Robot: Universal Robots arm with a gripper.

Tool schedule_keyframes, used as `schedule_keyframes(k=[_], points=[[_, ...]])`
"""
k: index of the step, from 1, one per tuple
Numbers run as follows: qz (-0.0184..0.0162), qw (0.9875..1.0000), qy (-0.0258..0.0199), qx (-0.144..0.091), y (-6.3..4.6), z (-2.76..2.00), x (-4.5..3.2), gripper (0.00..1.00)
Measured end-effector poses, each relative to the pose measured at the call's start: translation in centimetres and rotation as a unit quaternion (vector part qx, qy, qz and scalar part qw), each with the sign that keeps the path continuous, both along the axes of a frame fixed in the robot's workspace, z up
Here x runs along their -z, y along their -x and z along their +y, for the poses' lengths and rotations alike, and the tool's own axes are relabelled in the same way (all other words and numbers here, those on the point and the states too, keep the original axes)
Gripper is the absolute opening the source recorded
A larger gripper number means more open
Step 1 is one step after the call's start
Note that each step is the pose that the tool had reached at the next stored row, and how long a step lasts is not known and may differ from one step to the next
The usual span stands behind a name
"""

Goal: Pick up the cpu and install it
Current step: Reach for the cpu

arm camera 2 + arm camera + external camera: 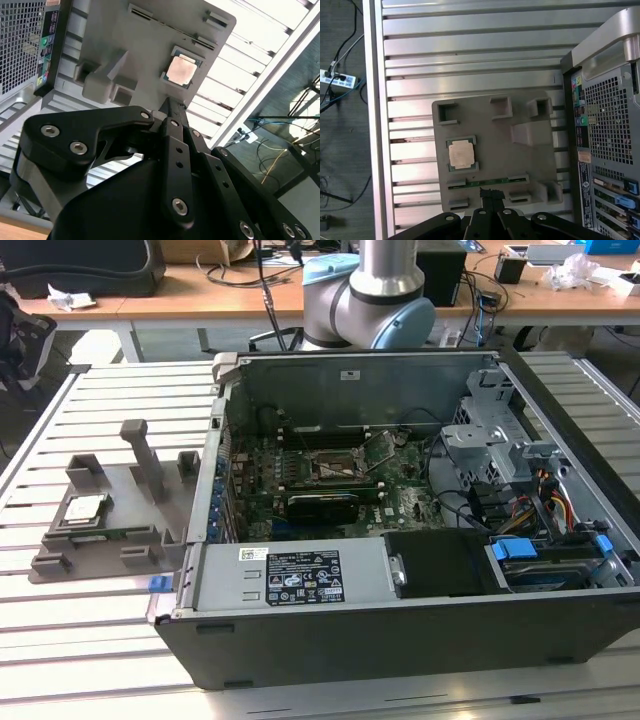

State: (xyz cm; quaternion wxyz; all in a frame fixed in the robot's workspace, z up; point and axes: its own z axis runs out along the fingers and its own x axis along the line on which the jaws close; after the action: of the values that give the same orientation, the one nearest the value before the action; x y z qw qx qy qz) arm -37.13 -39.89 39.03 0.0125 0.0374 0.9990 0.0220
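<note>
Cpu [83,508] lying flat, silver top up, in a square recess of the grey plastic tray [135,502]. Tray resting on the slatted metal table [100,400], just beside the open computer case [400,640], on the exterior view's left. Gripper [169,104] in the second wrist view raised above the tray and apart from the cpu, black fingers [175,140] pressed together, gripping nothing. Motherboard socket [335,466] inside the case, near the board's middle. Robot arm [372,295] standing behind the case.
</note>
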Motion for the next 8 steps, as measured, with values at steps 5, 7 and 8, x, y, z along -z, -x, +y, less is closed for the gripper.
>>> schedule_keyframes(k=[5, 7, 8], points=[[0.0, 1.0, 0.0, 0.0, 1.1, 0.0, 0.01, 0.11], [0.0, 1.0, 0.0, 0.0, 1.4, 0.0, 0.01, 0.11], [0.0, 1.0, 0.0, 0.0, 1.5, 0.0, 0.01, 0.11]])
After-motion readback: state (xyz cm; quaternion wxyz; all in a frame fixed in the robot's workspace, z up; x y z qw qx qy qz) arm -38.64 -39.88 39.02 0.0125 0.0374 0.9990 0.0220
